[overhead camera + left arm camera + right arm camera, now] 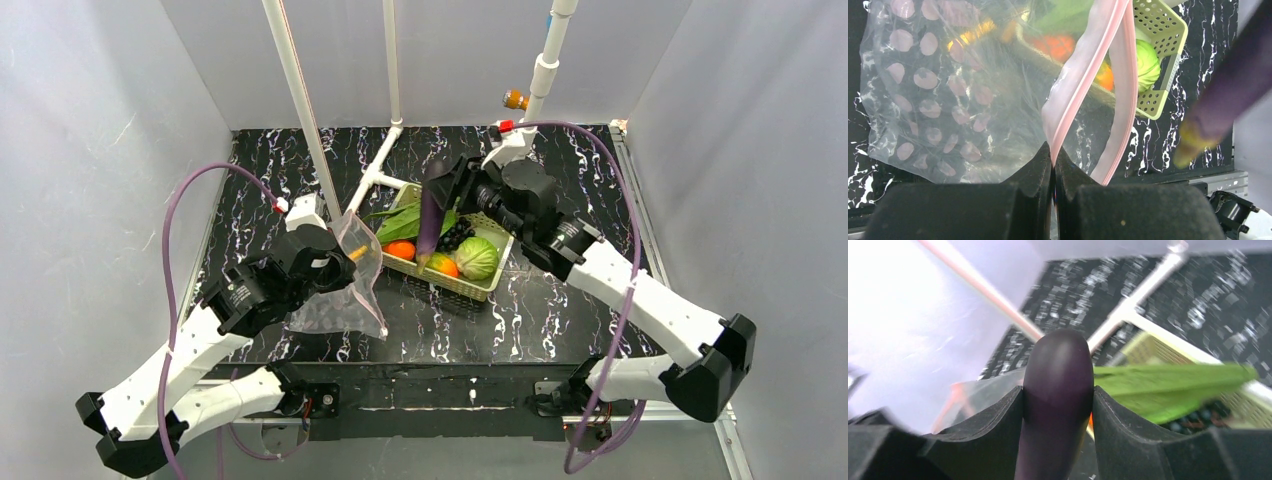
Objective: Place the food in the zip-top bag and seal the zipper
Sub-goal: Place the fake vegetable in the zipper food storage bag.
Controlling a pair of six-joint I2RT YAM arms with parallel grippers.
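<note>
Left pincer [1053, 156], fully shut, holds the bag [938, 100] up by its zipper [1088, 85]. Right pincer [1058, 400], jaws half apart, clasps the eggplant [1058, 365] above the basket [452, 284], at two o'clock from the bag. It should probably go in end-first and slowly, clear of the zipper.

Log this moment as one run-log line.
left tool: shut on zipper | right tool: gripping eggplant above basket | cabbage: in basket
</note>
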